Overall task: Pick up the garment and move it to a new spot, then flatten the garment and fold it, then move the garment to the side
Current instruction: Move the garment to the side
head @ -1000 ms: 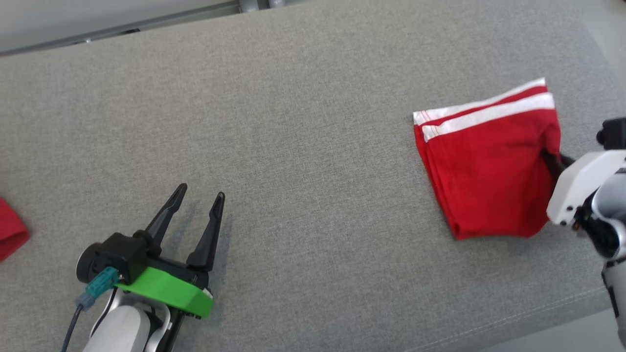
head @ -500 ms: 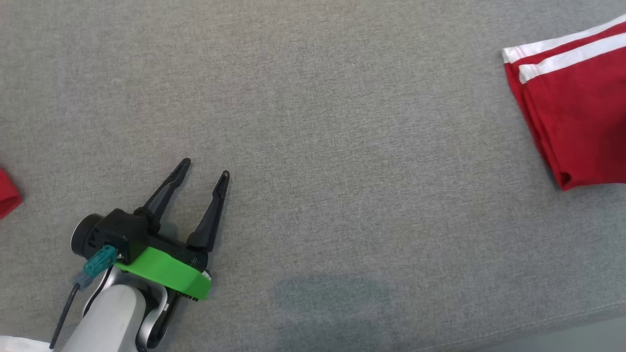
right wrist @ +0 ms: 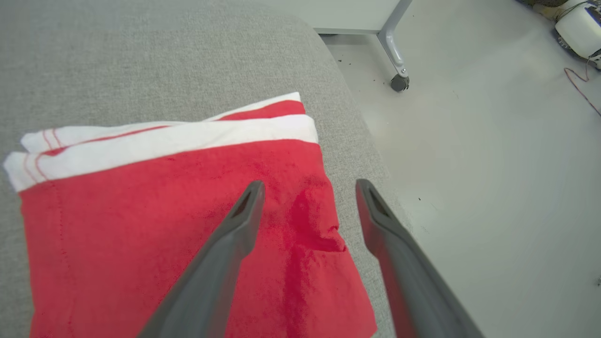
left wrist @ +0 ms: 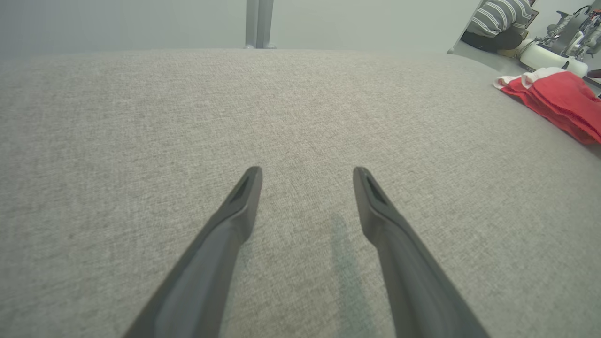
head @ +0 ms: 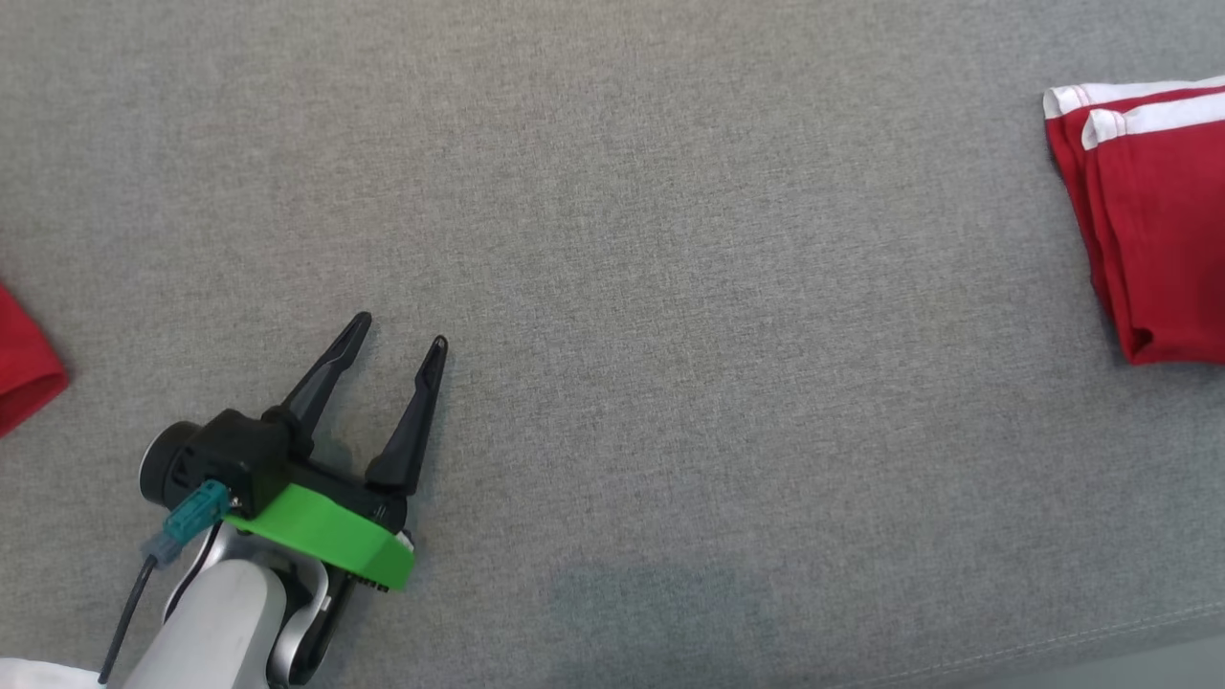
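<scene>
Garment (right wrist: 164, 225), folded, being overhung by right gripper (right wrist: 308, 184) at grey cushion's (head: 670, 287) right edge.
It and left gripper (head: 399, 331) are being held spread wide, empty; fold risks being snagged and dragged off.

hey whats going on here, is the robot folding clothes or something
A two-armed robot is tidying a red garment with white bands. It lies folded at the right end of the grey padded surface, close to the edge. The right gripper is open at the garment's corner and grips nothing. The left gripper is open and empty over bare padding. Another red cloth shows at the far left.
</scene>
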Robot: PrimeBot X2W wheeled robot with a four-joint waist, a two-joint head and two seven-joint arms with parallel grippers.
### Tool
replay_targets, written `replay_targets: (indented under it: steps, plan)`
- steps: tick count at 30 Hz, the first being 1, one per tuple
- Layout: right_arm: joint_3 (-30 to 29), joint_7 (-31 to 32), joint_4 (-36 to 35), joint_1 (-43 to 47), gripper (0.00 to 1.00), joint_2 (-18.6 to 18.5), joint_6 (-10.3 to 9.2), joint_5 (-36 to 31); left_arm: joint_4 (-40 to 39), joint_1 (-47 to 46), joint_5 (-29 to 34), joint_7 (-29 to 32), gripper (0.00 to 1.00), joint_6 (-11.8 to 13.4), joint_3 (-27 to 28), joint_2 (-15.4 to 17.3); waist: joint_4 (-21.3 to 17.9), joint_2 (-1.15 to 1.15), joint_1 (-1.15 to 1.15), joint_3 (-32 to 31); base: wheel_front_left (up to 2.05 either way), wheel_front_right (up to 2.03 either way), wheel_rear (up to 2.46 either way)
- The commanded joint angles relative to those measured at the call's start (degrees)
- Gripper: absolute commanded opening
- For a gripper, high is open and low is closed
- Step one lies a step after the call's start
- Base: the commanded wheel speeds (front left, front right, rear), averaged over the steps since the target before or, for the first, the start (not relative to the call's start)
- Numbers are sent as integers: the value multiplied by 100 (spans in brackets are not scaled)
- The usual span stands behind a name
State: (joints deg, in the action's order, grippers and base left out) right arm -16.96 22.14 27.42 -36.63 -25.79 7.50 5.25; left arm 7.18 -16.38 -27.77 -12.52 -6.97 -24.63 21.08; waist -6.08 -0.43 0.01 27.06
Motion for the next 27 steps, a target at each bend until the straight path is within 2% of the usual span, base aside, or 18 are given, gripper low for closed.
replay_targets:
  steps: [1, 8, 14, 18, 21, 27]
  plan:
    - [0, -99, -12, 43, 100, -35, -2, -34, 7, 35, -21, -37, 100, 29, -12, -14, -8, 43, -1, -228, 0, 0, 0]
    - [104, -1263, -779, 563, 100, -117, -2, 565, 295, 395, -173, -158, 100, 104, 51, -165, 146, 43, -1, -1105, 0, 0, 0]
    - [142, -1865, -1935, 1826, 100, 26, -1, 922, 529, 797, -296, -228, 100, 231, 281, -247, 430, 43, -1, -1731, 0, 0, 0]
    - [371, -2416, -2513, 2663, 100, 468, 0, 895, 615, 1060, -381, -268, 100, 310, 586, -235, 600, 43, -1, -1970, 0, 0, 0]
    - [666, -2899, -2629, 3126, 100, 877, -1, 699, 623, 1229, -383, -272, 100, 349, 822, -219, 733, 43, -1, -2126, 0, 0, 0]
    - [994, -3628, -2316, 3796, 100, 1569, -3, 399, 609, 1544, -240, -270, 100, 345, 1245, -425, 1057, 43, -1, -2482, 0, 0, 0]
